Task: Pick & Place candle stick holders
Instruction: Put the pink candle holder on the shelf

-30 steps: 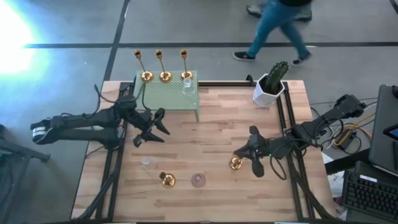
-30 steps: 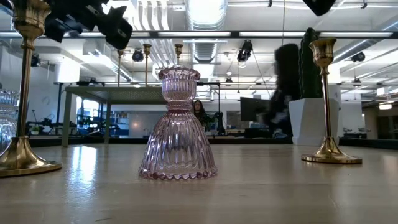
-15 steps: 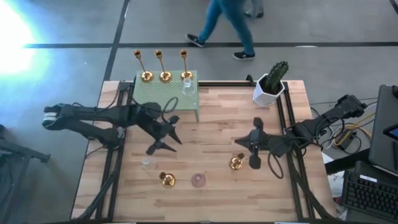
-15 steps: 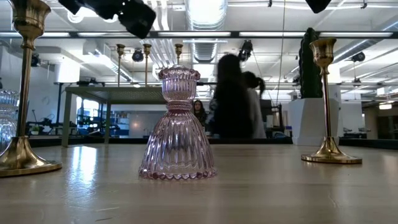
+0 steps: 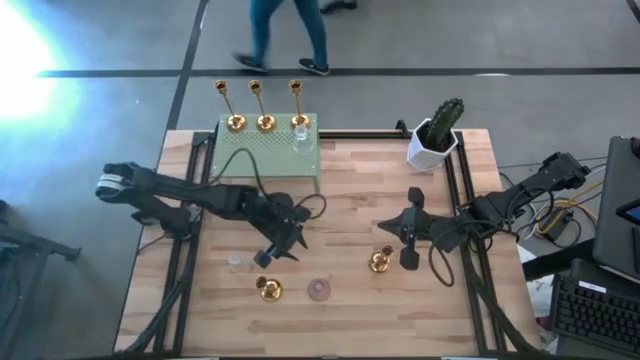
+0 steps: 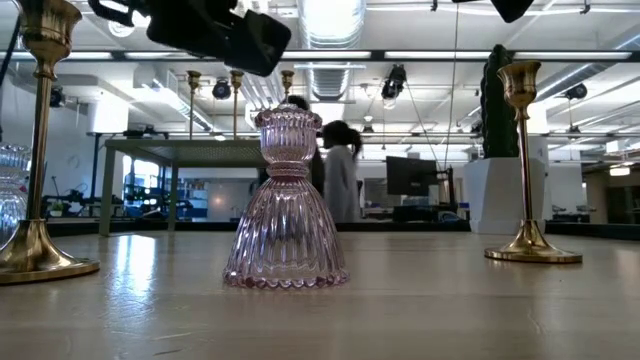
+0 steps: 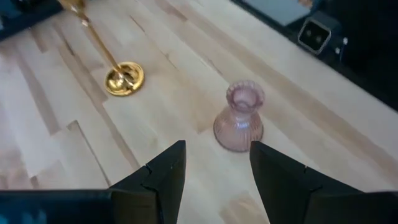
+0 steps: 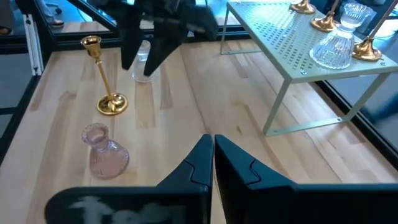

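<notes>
The left gripper [image 5: 275,247] has its jaws spread open and empty, while the right gripper [image 5: 407,228] is closed on nothing, its fingers pressed together near the gold holder [image 5: 379,262] on the table's right side. Over the last second the left arm has swung out from beside the green rack [image 5: 268,150] toward the front of the table, and now hangs over the loose holders, which suggests it is lining up a pick. Nearest the front edge sits the pink glass holder [image 5: 319,290], with a tall gold holder [image 5: 268,289] beside it and a clear glass one [image 5: 237,263] further left. The left wrist view shows the pink holder [image 7: 239,116] just ahead of the open fingers [image 7: 160,175]; the low view shows only its ribbed side. Farthest back, three tall gold holders [image 5: 264,104] and a clear one stand on the rack.
</notes>
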`<state>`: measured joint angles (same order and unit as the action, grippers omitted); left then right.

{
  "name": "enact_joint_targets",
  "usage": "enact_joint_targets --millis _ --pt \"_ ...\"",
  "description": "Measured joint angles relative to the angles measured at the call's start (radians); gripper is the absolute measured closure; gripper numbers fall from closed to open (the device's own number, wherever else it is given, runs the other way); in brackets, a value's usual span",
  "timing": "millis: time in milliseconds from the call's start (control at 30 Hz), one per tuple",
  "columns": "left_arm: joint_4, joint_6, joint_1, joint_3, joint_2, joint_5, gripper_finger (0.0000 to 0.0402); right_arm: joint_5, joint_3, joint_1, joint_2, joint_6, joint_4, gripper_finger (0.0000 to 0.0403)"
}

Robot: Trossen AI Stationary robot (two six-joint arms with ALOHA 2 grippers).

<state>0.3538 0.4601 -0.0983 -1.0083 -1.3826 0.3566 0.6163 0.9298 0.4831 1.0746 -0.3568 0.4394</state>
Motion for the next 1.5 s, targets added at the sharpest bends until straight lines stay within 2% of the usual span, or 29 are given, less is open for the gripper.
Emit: enact_joint_targets --millis 233,467,600,900,1200,1367,1500 --pt "0.003 0.047 -0.011 -0.004 -0.043 -0.028 0.0218 0.015 0.0 0.0 0.0 -0.005 0.0 0.0394" --pt "0.021 0.208 -0.122 -0.004 -0.041 -0.293 0.0218 0.016 -0.001 0.0 0.0 -0.001 -0.001 0.0394" --pt "0.009 0.232 -0.169 -0.004 -0.041 -0.354 0.022 0.016 -0.001 0.0 0.0 0.002 -0.001 0.0394" --pt "0.021 0.281 -0.177 -0.047 -0.057 -0.352 0.0239 0.038 -0.001 0.0 0.0 -0.002 -0.005 0.0394" --pt "0.104 0.175 -0.177 -0.119 -0.056 -0.348 0.0241 0.039 -0.001 0.001 -0.001 -0.008 -0.009 0.0394" --pt "0.039 0.217 -0.175 -0.11 -0.061 -0.278 0.0241 0.038 -0.001 0.001 0.0 -0.01 -0.011 0.0394" --pt "-0.074 0.218 -0.156 -0.085 -0.062 -0.19 0.0241 0.033 -0.001 0.002 0.001 -0.01 -0.026 0.0394"
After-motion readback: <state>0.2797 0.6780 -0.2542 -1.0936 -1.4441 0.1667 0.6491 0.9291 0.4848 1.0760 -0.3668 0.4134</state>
